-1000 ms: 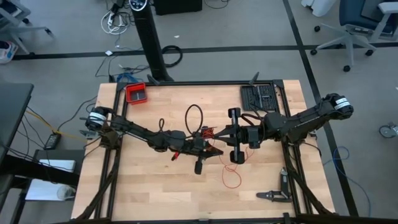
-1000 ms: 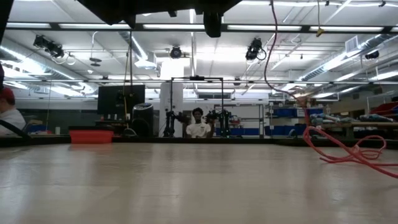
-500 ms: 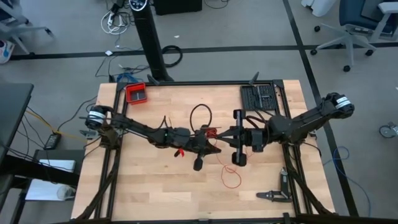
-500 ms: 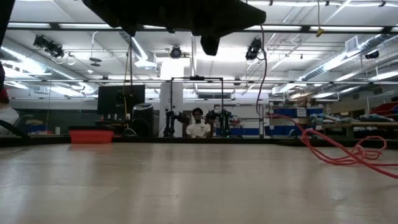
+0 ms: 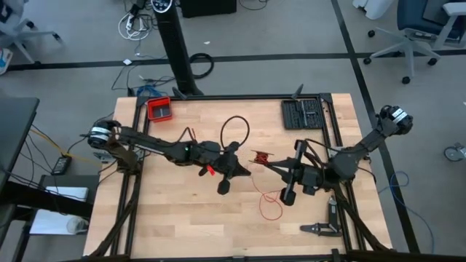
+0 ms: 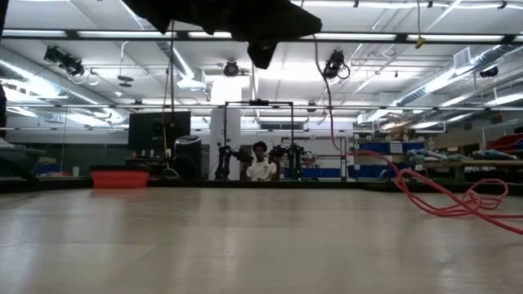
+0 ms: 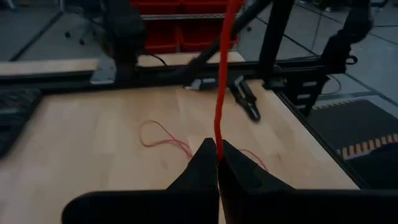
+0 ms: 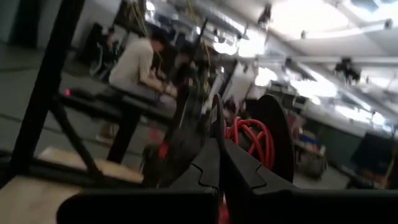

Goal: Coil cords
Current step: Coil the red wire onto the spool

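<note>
Your left hand (image 5: 246,172) sits just left of the high view's centre, fingers (image 7: 205,163) pinched together on the single red cord (image 5: 271,206), which runs straight up from them in its wrist view. Your right hand (image 5: 268,163) is right of centre, clamped on the cord's small coiled bundle. The rest of the cord lies in loose loops on the table (image 5: 175,225) below the two hands. One black cable loop (image 5: 234,129) lies above them, one red tray (image 5: 159,109) at upper left.
</note>
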